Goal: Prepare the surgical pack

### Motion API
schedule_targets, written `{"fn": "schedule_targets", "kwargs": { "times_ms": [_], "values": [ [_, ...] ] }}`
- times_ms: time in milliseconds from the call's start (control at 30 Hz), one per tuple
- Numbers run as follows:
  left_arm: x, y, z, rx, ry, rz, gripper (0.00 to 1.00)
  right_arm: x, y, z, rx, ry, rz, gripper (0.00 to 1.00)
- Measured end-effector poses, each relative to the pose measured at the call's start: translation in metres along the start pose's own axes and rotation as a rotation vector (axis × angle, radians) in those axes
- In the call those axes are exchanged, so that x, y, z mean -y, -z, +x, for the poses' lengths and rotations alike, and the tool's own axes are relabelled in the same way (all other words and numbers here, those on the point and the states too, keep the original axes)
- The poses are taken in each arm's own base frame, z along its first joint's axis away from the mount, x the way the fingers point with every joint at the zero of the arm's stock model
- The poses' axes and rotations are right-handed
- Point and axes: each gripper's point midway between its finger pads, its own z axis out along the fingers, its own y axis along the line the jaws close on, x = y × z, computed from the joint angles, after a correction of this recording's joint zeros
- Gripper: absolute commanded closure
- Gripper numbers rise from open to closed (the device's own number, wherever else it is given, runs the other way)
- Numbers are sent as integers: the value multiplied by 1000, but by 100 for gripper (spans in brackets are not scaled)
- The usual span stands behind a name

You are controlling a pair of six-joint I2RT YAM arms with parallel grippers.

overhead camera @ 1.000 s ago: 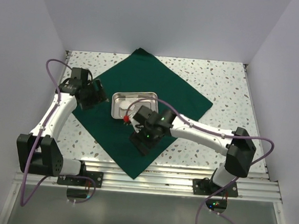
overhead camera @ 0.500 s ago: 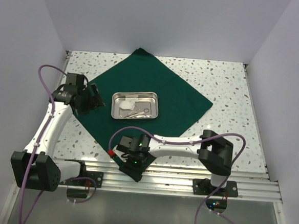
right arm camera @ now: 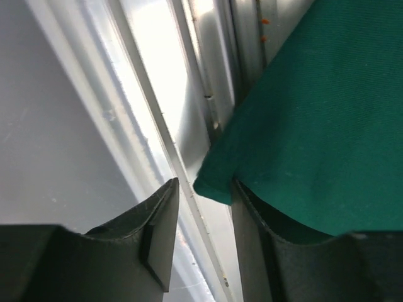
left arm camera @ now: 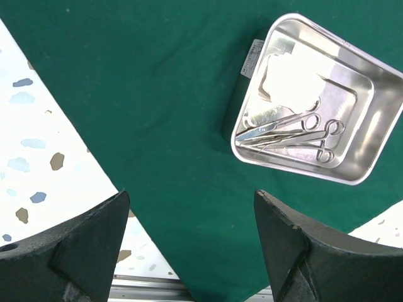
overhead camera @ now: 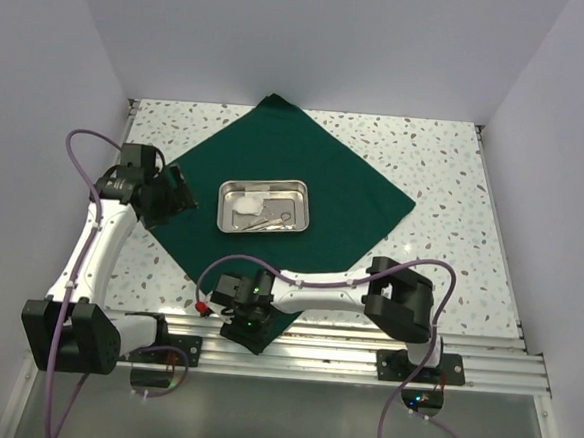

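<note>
Noting layout: we see the green drape flat on the table, with the steel tray at its middle holding gauze and scissors. The right gripper straddles the drape's near corner, fingers apart, not clamped. The left gripper hangs spread wide over the drape's left edge.

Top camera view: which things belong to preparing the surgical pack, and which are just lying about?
Belong to the job:
- dark green cloth drape
- small rectangular steel tray
- metal scissors
- white gauze squares
- right gripper, straddling the drape's near corner

Just there:
- speckled tabletop
- aluminium rail
</note>
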Motion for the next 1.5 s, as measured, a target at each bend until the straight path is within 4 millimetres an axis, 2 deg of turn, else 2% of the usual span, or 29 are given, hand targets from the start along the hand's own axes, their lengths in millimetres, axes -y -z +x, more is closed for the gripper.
{"fn": "schedule_targets", "kwargs": {
  "times_ms": [67,267,300,367,533,700,833,933,1033,1167,1300,1367,1433,1500],
  "values": [
    [-1,0,-1,1,5,-2,17,3,-4,2,-11,-2,10,62],
    [-2,0,-1,2,7,-2,17,5,-4,1,-13,-2,26,65],
    [-2,0,-1,1,7,-2,17,6,-4,1,-13,0,27,74],
    [-2,0,-1,0,7,-3,17,7,-5,1,-14,9,30,84],
    [-2,-3,-1,-10,9,-6,17,8,-6,3,-16,8,34,100],
    [-2,-5,-7,-8,17,-15,17,14,-2,2,-3,-3,65,100],
    [-1,-2,-18,20,18,-23,17,30,10,-5,37,-54,98,100],
    [-2,0,-27,44,21,-45,17,57,32,-18,97,-134,133,100],
    [-6,1,-34,60,23,-81,17,97,64,-42,193,-227,190,100],
    [-9,1,-38,73,24,-105,17,168,127,-86,374,-349,306,100],
    [-10,-1,-39,69,26,-114,17,246,206,-146,607,-427,440,100],
    [-11,-4,-38,58,28,-119,17,282,239,-174,722,-450,486,100],
    [-11,-6,-37,49,31,-121,17,314,259,-186,795,-477,519,100],
    [-11,-8,-36,43,32,-119,17,339,264,-190,825,-499,538,100]
  ]
}}
